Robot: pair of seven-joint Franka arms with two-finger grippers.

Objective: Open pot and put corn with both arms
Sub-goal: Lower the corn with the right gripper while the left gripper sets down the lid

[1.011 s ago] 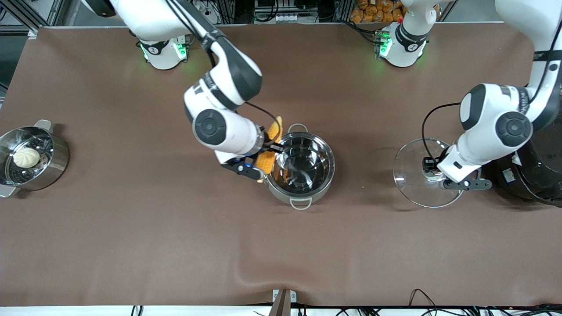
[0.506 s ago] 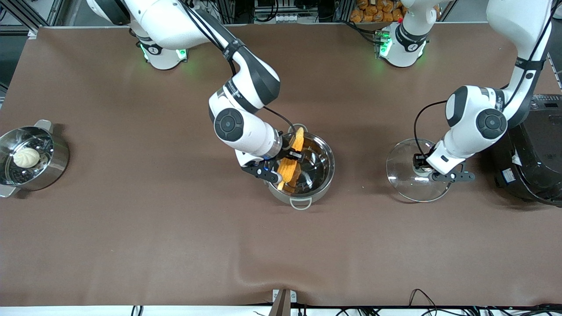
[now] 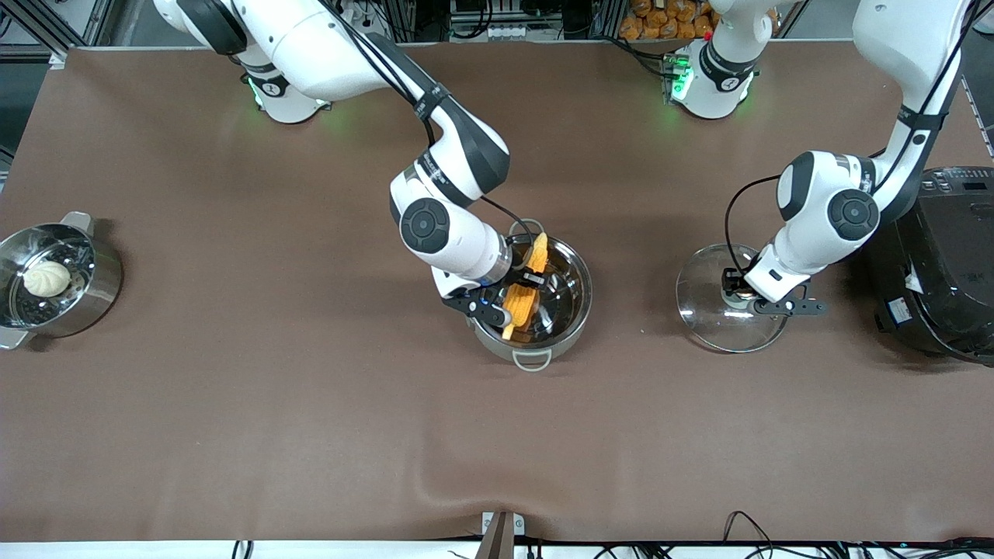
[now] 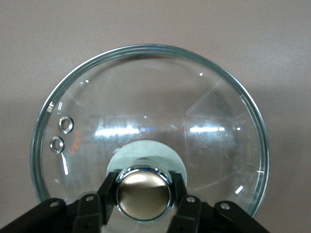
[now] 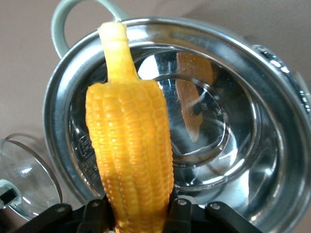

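Right hand point(image 3: 522, 289) pinches the corn point(image 3: 526, 289) over the pot point(image 3: 571, 322); left hand point(image 3: 738, 293) clamps the lid point(image 3: 703, 310).

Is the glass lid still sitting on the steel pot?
No, the glass lid is off the steel pot, gripped by its knob in the left gripper toward the left arm's end.

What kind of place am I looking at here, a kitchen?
Probably a robotics lab staged as a kitchen: two bolted-down arms, the right gripper holding corn over a pot, the left gripper gripping the lid.
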